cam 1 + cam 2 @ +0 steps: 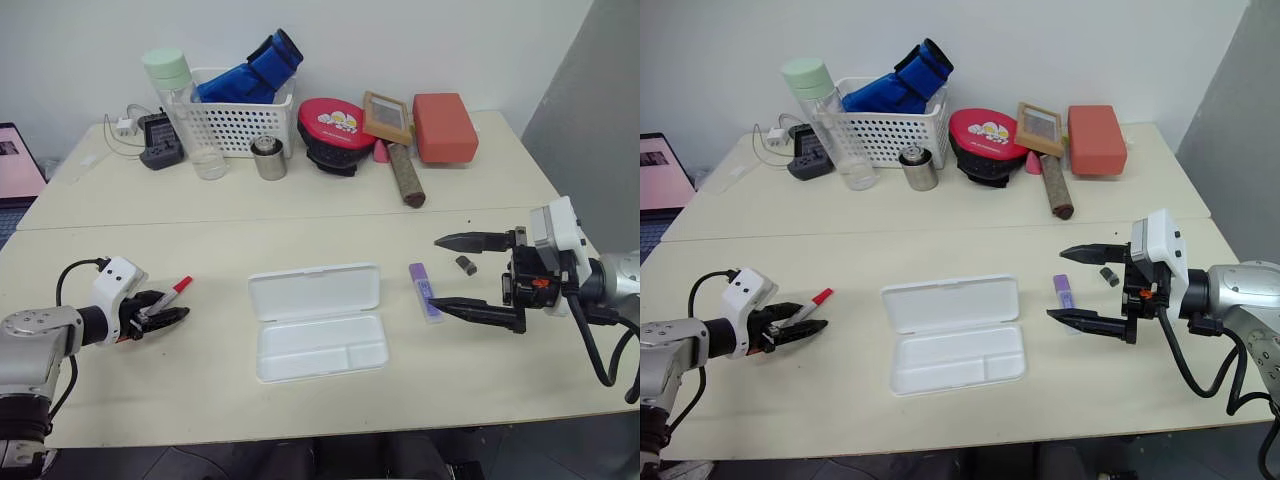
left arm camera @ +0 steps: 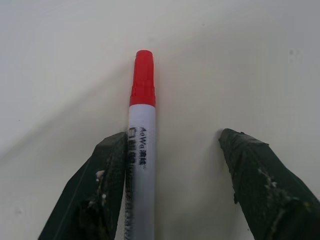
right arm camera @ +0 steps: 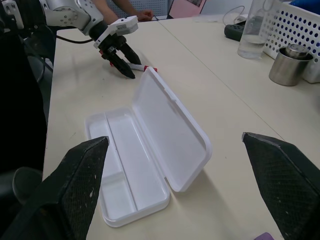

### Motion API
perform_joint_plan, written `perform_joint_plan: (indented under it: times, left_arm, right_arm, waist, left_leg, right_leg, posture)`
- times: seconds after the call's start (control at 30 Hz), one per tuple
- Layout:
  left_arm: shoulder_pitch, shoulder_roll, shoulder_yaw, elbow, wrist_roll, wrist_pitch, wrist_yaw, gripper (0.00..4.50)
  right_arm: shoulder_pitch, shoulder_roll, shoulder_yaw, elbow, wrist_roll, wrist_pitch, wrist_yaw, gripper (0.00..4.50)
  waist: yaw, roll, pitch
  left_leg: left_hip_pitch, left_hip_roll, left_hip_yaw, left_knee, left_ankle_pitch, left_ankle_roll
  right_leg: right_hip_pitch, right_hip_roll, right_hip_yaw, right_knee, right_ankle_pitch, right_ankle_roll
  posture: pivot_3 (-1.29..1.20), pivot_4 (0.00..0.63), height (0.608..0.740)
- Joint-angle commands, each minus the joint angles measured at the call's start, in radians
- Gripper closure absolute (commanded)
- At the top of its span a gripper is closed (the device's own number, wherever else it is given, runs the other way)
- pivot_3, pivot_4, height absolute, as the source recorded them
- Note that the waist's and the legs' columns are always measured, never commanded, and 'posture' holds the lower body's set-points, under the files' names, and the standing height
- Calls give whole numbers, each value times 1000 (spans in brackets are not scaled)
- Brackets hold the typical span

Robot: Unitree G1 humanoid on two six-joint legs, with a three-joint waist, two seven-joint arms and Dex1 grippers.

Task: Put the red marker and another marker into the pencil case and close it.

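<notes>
The left gripper point(image 1: 160, 313) straddles the red marker point(image 2: 140, 135) on the table point(image 1: 200, 390), jaws apart: one finger touches the white barrel, the other stands clear of it, so the pen is not yet gripped. The red cap pokes out beyond the fingertips. The pencil case point(image 1: 318, 320) lies open to that gripper's right, lid tilted up. Beyond the case, the right gripper point(image 1: 478, 275) hovers wide open and empty, the purple highlighter point(image 1: 424, 290) on the table just beside its lower finger. The likely trouble: with the pen off-centre between the fingers, the closing jaws may roll or skid the round barrel aside, or pinch it askew.
</notes>
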Motion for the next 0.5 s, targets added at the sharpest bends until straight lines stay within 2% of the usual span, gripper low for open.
perform_joint_plan:
  times: [0.03, 0.37, 0.5]
  left_arm:
    - [41, -3, 3, -33, -13, 42, -11, 2049]
    - [93, -4, 38, -122, -36, 83, 5, 3147]
    - [87, -3, 39, -120, -33, 83, 4, 3661]
  right_arm:
    - [-15, -15, -27, -12, 11, -10, 5, 0]
    - [7, -44, -81, -45, 131, 13, 85, 0]
    - [20, -68, -73, -45, 120, 4, 117, 0]
  waist:
    - [0, 0, 0]
    - [1, 0, 0]
    - [1, 0, 0]
  left_leg:
    - [0, 0, 0, 0, 0, 0]
    - [0, 0, 0, 0, 0, 0]
    - [0, 0, 0, 0, 0, 0]
  right_leg:
    - [0, 0, 0, 0, 0, 0]
    - [0, 0, 0, 0, 0, 0]
    - [0, 0, 0, 0, 0, 0]
  posture:
    - [0, 150, 740]
    - [0, 150, 740]
    - [0, 150, 740]
